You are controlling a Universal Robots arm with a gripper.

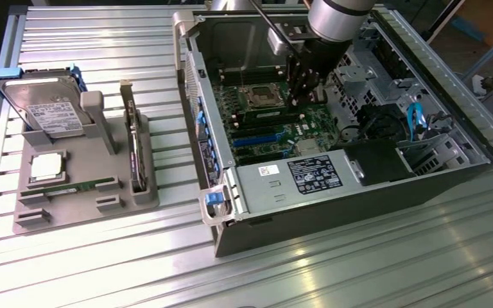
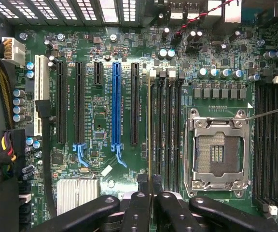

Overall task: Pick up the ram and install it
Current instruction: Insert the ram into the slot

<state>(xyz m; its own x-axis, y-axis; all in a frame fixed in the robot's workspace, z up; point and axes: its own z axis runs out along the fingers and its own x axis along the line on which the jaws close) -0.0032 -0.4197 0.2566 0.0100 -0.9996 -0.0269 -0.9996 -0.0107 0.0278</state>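
My gripper (image 1: 303, 88) reaches down into the open computer case (image 1: 229, 212), over the motherboard (image 1: 272, 131). In the wrist view its black fingers (image 2: 138, 208) stand close together around the gripper (image 2: 151, 195) centre. The ram (image 2: 149, 125) shows edge-on as a thin green-gold strip between them. It lies along the memory slot nearest the expansion slots, beside the empty processor socket (image 2: 218, 152). Whether it is seated in the slot I cannot tell. In the exterior view a green strip, the ram (image 1: 268, 114), lies just below the socket (image 1: 259, 96).
A grey tray (image 1: 49, 221) at the exterior view's left holds a hard drive (image 1: 45, 112), a square silver processor (image 1: 47, 165), another green stick (image 1: 58, 189) and an upright card (image 1: 133, 138). Case walls, drive cage and cables (image 1: 413, 119) surround the arm.
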